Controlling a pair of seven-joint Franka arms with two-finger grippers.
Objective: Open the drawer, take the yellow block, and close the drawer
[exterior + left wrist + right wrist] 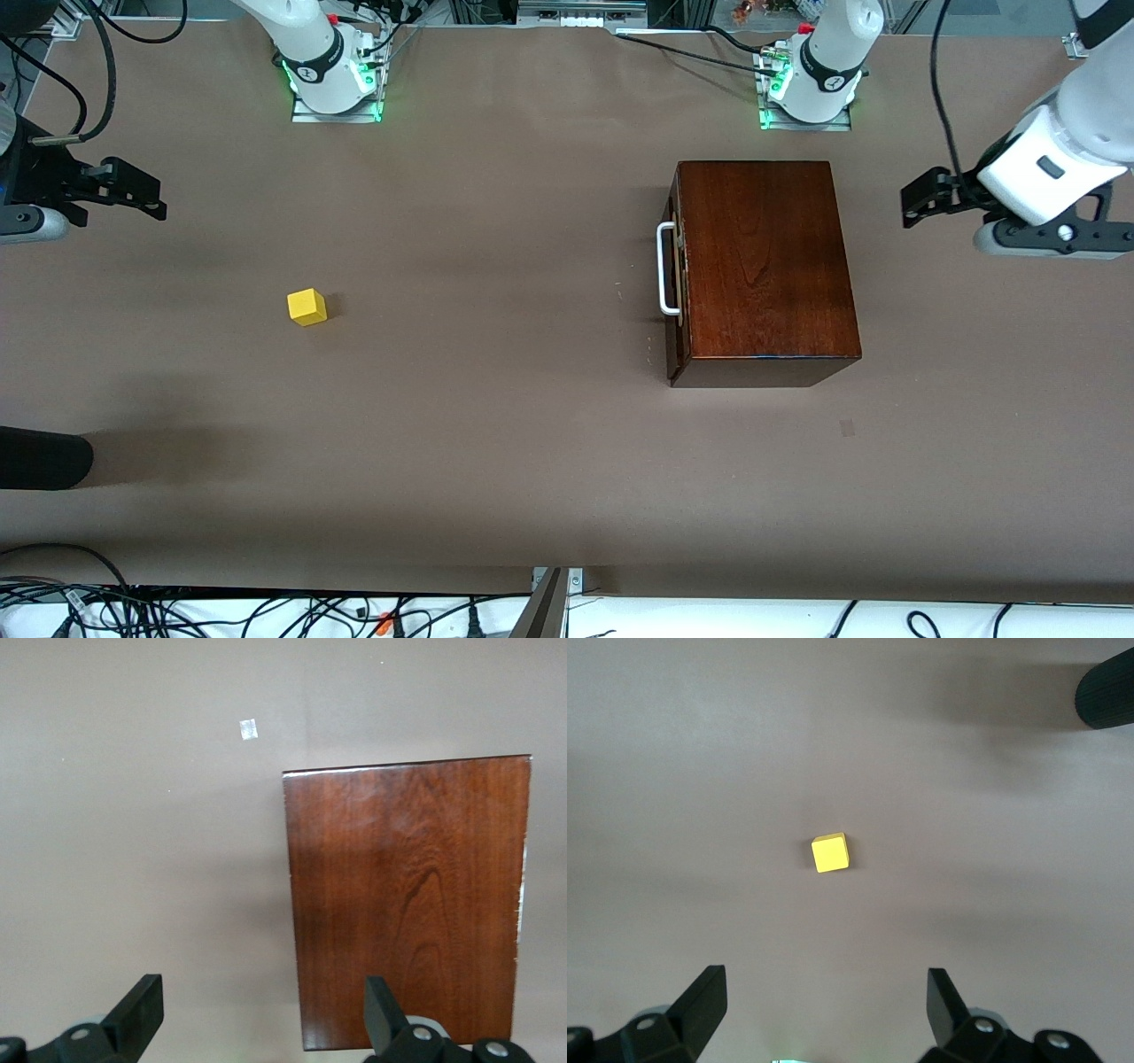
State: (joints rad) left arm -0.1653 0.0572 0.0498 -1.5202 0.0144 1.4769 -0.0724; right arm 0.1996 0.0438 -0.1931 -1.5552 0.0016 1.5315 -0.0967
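The dark mahogany box [766, 266] stands toward the left arm's end of the table. Its drawer [678, 275] is pushed in flush, and the white bar handle [664, 270] faces the right arm's end. The yellow block [306, 307] lies out on the bare table toward the right arm's end, far from the box. My right gripper [146, 193] hangs open over the table at that end; the right wrist view shows the yellow block [831, 852] ahead of the open right gripper [824, 988]. My left gripper [917, 199] is open and empty beside the box; the left wrist view shows the left gripper [263, 997] above the box [407, 904].
A black rounded object [44, 456] pokes in at the table's edge at the right arm's end, nearer the front camera than the block. A small pale mark [847, 428] is on the tabletop nearer the front camera than the box. Cables [266, 611] run along the front edge.
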